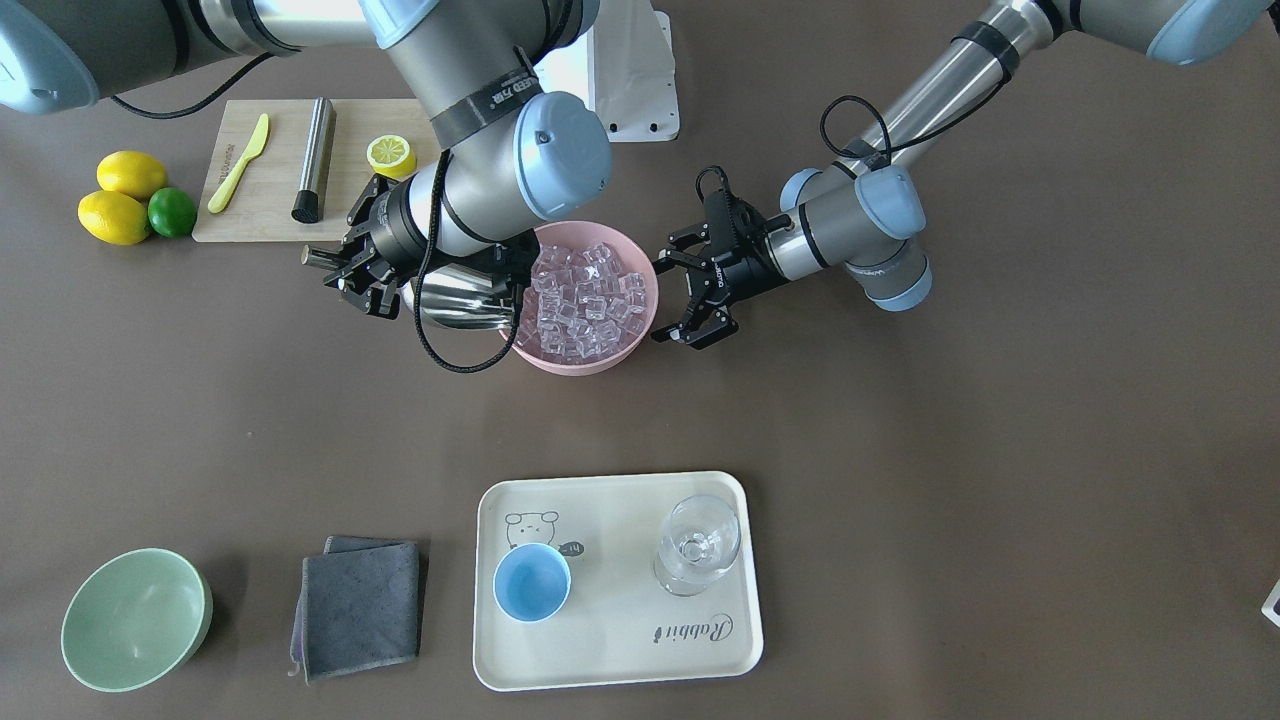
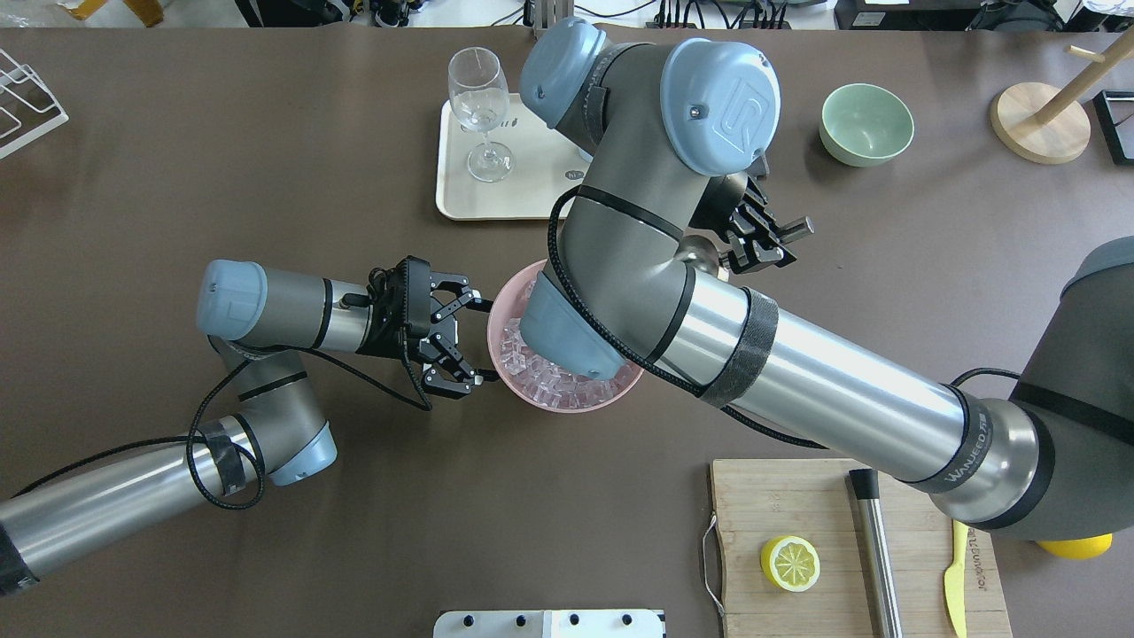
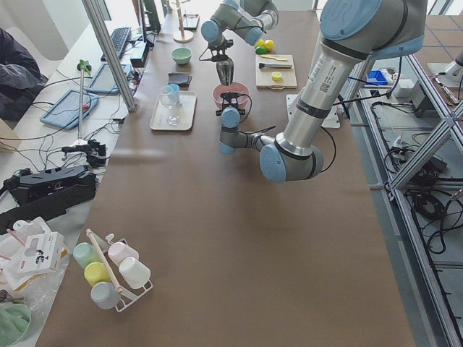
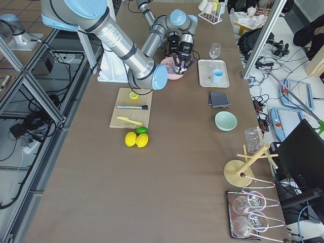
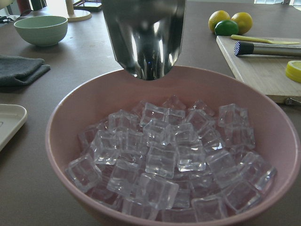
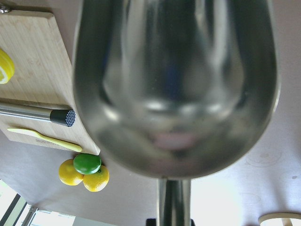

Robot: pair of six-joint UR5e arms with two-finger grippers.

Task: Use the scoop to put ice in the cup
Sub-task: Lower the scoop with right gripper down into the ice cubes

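My right gripper (image 1: 348, 268) is shut on the handle of the steel scoop (image 1: 462, 300). The scoop's trough hangs tip down over the rim of the pink bowl (image 1: 600, 362), just above the ice (image 1: 585, 300) and not touching it. The left wrist view shows the scoop's tip (image 5: 146, 42) over the bowl's far rim (image 5: 61, 122) and the ice (image 5: 164, 160). The scoop fills the right wrist view (image 6: 174, 84). My left gripper (image 1: 668, 298) is open and empty, close against the bowl's other side. The light-blue cup (image 1: 532, 582) stands empty on the tray.
The cream tray (image 1: 620, 660) also holds a clear stemmed glass (image 1: 698, 545). A grey cloth (image 1: 360, 605) and a pale green bowl (image 1: 135, 620) lie beside it. A cutting board (image 1: 270, 215) carries a steel cylinder, a yellow knife and a half lemon. Lemons and a lime (image 1: 172, 212) lie by it.
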